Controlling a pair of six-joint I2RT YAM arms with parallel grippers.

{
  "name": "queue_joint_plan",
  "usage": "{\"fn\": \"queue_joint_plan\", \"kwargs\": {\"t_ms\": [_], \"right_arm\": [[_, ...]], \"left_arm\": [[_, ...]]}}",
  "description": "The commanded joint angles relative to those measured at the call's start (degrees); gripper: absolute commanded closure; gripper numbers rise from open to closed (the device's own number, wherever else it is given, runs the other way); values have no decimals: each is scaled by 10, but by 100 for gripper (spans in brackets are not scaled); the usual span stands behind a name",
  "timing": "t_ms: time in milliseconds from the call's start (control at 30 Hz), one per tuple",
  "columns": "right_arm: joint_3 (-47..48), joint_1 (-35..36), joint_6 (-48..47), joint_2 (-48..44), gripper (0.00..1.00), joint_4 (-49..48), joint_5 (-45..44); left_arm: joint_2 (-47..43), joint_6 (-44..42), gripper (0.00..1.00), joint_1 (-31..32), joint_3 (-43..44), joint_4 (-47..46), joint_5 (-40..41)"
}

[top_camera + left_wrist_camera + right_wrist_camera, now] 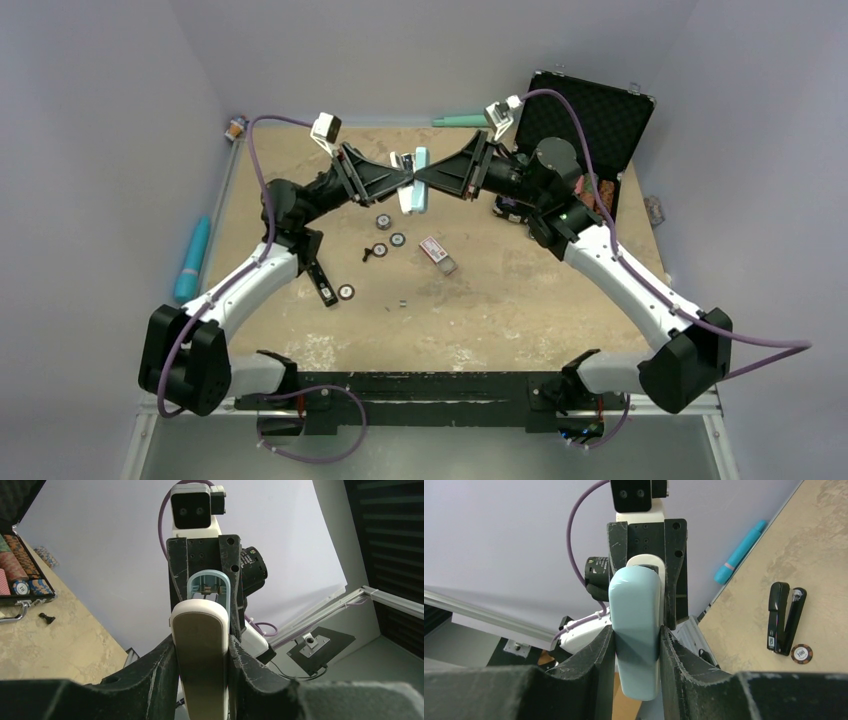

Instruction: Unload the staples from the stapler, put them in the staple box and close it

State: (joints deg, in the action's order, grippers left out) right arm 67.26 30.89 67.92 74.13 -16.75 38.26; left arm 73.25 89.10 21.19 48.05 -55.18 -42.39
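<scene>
The black stapler (321,283) lies on the table near my left arm, untouched; it also shows in the right wrist view (786,617). A tiny grey strip, probably the staples (401,303), lies on the table mid-front. Both grippers meet in the air above the back middle, shut on one hinged light-blue and white bar (414,186). My left gripper (404,181) (202,655) clamps its white half (200,660). My right gripper (424,180) (636,645) clamps its light-blue half (636,630).
Poker chips (381,222) and a small red-and-white box (433,247) lie mid-table, one chip (346,292) beside the black stapler. An open black case (590,120) with chips stands back right. A blue cylinder (192,260) lies off the table's left edge.
</scene>
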Motion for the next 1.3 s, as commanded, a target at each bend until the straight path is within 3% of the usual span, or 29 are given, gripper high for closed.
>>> {"fn": "queue_joint_plan", "kwargs": {"t_ms": [0,67,133,300,400,600,667,867,1133,1267], "right_arm": [[9,12,-9,6,100,-18,13],[10,14,-16,8,100,-9,13],[11,16,-25,8,95,1,12],[13,15,-62,-1,33,55,6],[20,15,-104,-12,21,117,-9],[17,15,-187,-25,17,244,-44],[8,15,-203,-27,16,271,-58],[-3,13,-226,-25,16,302,-81],[-8,13,-247,-25,17,326,-84],[-15,13,-257,-22,34,334,-76]], "left_arm": [[5,-11,93,0,33,-33,-28],[6,-11,100,0,37,-26,-48],[4,-14,100,0,32,-22,-59],[-30,-81,100,-1,16,87,-88],[-70,-197,100,-1,34,255,-102],[-110,-504,100,0,113,698,-76],[-113,-565,100,0,118,755,-67],[-130,-632,100,0,89,808,-25],[-114,-656,100,0,60,792,-6],[-97,-675,100,5,57,797,10]]}}
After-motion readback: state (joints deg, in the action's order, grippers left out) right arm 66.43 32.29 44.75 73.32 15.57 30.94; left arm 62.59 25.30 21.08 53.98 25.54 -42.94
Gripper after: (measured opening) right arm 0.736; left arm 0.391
